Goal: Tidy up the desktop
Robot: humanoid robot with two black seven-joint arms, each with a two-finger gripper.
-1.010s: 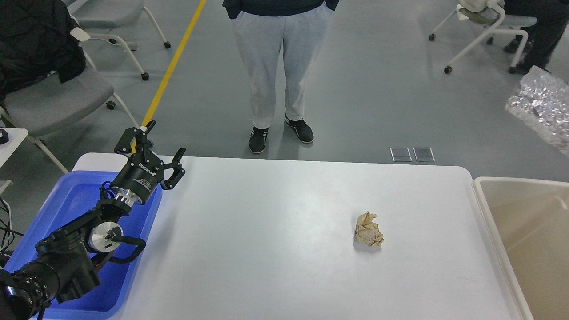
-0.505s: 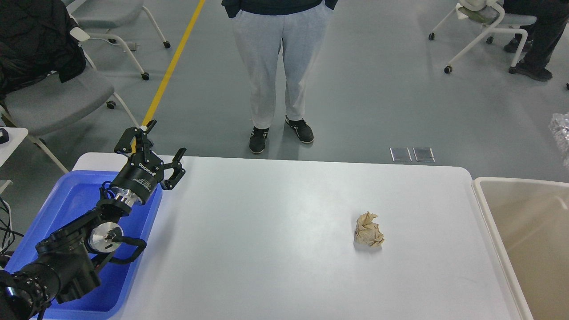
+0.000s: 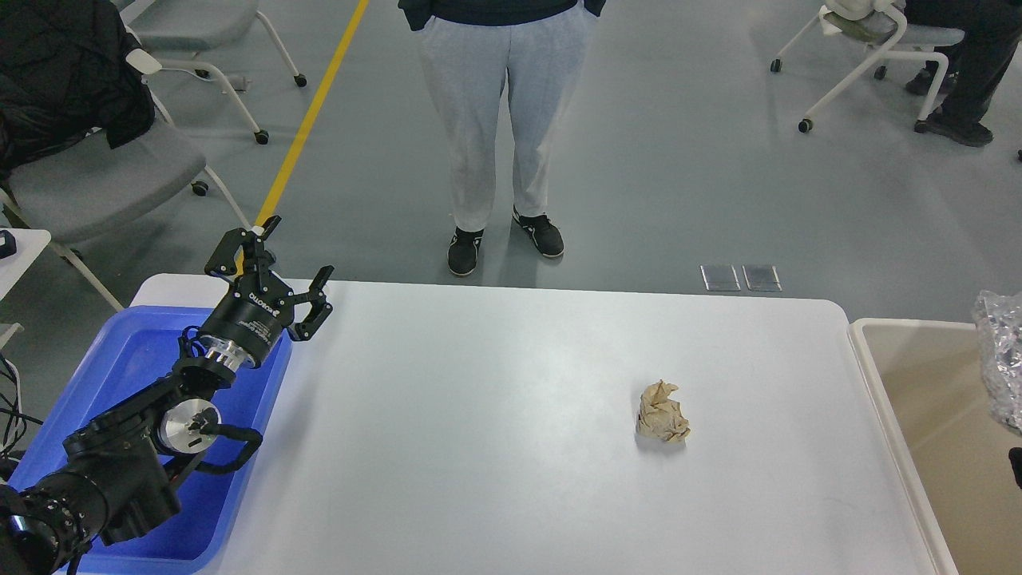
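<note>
The white desktop [image 3: 495, 415] fills the middle of the head view. A crumpled beige paper ball [image 3: 662, 412] lies on it, right of centre. My left gripper [image 3: 302, 249] is open and empty, raised over the desktop's far left corner, far from the ball. A crinkled clear plastic wad [image 3: 1001, 363] hangs at the right edge over the beige bin [image 3: 866, 375]. Only a small dark part [image 3: 1016, 467] shows at the right edge below the plastic. My right gripper's fingers cannot be made out.
A blue plastic tray [image 3: 120, 359] sits at the desktop's left end under my left arm. A person [image 3: 499, 120] stands just beyond the far edge. Wheeled chairs [image 3: 96, 176] stand on the floor at the far left and far right.
The clear plastic wad has moved from high at the right down to just over the beige bin. My left arm and the paper ball have not moved.
</note>
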